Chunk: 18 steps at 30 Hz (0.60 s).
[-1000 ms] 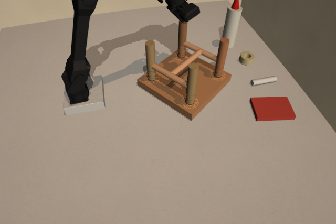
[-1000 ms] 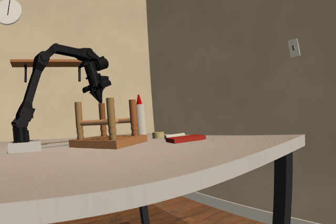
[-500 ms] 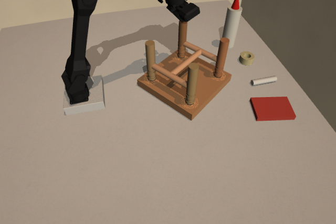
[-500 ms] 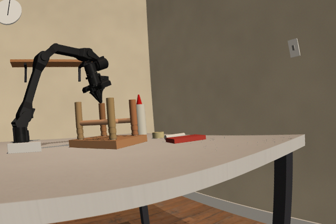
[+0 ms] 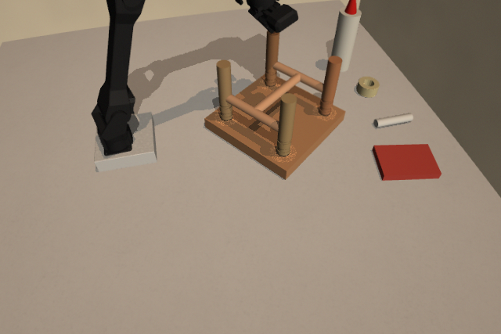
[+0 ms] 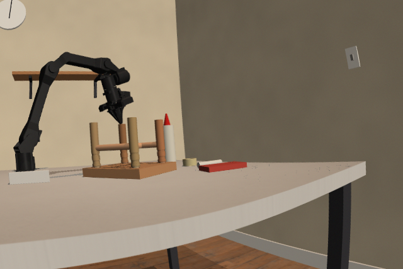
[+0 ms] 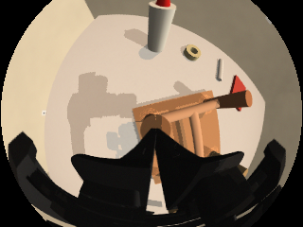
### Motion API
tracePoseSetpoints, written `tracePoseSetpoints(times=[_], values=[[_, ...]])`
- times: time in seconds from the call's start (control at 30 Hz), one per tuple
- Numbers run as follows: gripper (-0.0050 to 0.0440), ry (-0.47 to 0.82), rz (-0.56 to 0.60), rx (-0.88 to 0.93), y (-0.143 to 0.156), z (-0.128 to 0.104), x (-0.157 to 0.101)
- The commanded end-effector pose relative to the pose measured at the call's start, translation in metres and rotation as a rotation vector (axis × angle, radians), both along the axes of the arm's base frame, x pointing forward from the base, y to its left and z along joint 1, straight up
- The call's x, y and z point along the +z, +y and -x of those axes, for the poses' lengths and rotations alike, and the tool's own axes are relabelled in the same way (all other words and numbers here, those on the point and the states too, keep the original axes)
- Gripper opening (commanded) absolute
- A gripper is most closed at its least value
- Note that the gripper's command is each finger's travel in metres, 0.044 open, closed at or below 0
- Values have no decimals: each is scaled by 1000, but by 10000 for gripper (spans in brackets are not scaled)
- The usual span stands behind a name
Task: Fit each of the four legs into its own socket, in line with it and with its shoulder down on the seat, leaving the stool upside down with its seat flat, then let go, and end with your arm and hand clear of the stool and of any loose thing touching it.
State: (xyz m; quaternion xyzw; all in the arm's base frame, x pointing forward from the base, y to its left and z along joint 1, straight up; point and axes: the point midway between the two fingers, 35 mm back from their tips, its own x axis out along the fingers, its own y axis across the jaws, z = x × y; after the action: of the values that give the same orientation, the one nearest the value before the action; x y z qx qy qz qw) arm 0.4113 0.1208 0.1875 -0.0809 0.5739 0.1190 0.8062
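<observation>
Now: stool [image 5: 307,128] upside down on table [image 5: 202,241], seat [image 5: 243,130] flat. Four legs upright at seat corners: far leg [image 5: 272,57], right leg [image 5: 330,85], left leg [image 5: 224,89], near leg [image 5: 286,123]. Rungs [image 5: 279,91] joining legs partway up. Pale sawdust-like specks ringing each leg foot at the seat. Whether shoulders fully seated: cannot tell at this size.

Gripper [image 6: 119,120] directly above far leg, tip at or just over its top end; contact cannot be told from side view. Jaws clenched, tips together in a point in wrist view, nothing between them. Arm [image 5: 117,59] rising from grey base [image 5: 145,152] left of stool, well apart from seat.

Elsewhere on table, right of stool:
- white bottle [image 5: 346,37] with red cone cap [image 5: 351,3], upright, just behind right leg, apart from seat.
- tape ring [image 5: 368,87] lying flat, near right corner of seat, not touching.
- white rod [image 5: 393,120] lying on its side.
- red block [image 5: 406,161] flat, nearest the camera of the four.

Side view: clock [image 6: 11,13] and shelf [image 6: 51,75] on the back wall, switch plate [image 6: 352,57] on the side wall.
</observation>
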Motion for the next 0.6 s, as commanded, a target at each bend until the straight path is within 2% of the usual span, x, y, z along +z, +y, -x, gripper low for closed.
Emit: tracePoseSetpoints(times=[0.0, 0.27, 0.57], values=[[0, 75, 23, -1, -1, 1, -32], [0, 72, 22, -1, -1, 1, -29], [0, 55, 17, -1, 0, 0, -15]])
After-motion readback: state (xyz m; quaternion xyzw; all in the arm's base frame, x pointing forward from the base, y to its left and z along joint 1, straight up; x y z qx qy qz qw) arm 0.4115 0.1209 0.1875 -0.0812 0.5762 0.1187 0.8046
